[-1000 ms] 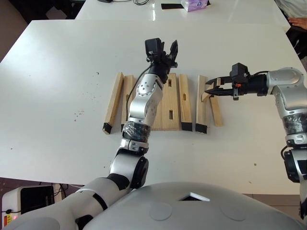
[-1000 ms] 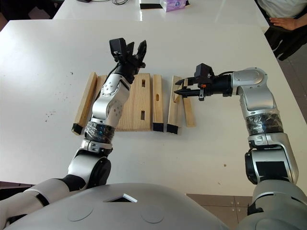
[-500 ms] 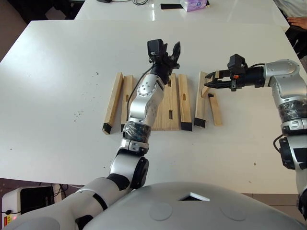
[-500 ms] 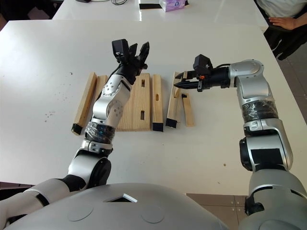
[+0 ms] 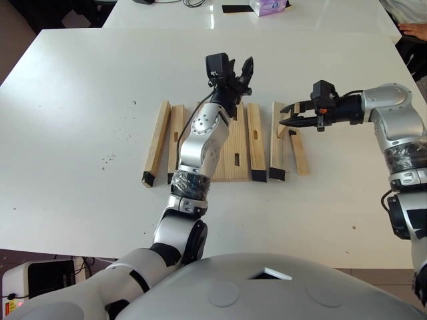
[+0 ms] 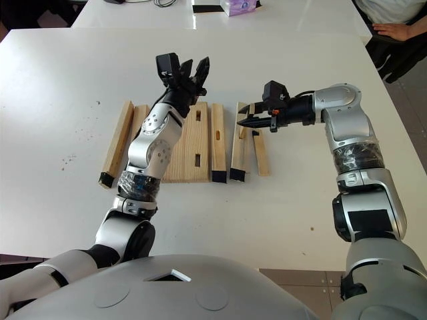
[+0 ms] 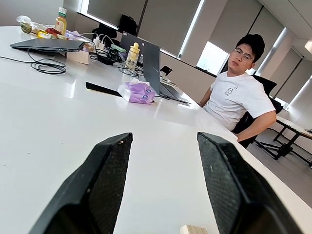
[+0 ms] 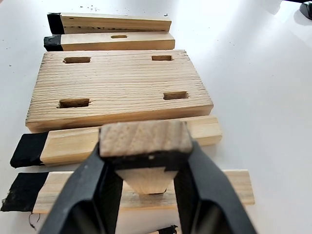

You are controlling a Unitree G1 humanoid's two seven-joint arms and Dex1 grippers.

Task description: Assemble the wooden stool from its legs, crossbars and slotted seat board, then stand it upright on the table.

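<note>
Right gripper (image 6: 245, 118), jaws clenched on a short pale wooden crossbar (image 8: 145, 139), hangs above black-tipped wooden legs (image 6: 238, 150). Left gripper (image 6: 190, 72), jaws released, is raised over the slotted wooden seat board (image 6: 195, 141).

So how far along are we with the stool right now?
Done: nothing is joined. The seat board and the black-tipped legs lie flat, side by side on the table. In hand: the right gripper is shut on one short crossbar, held above a black-tipped leg. The left gripper is open and empty above the board's far edge. Left: every joint, then standing it upright.
</note>
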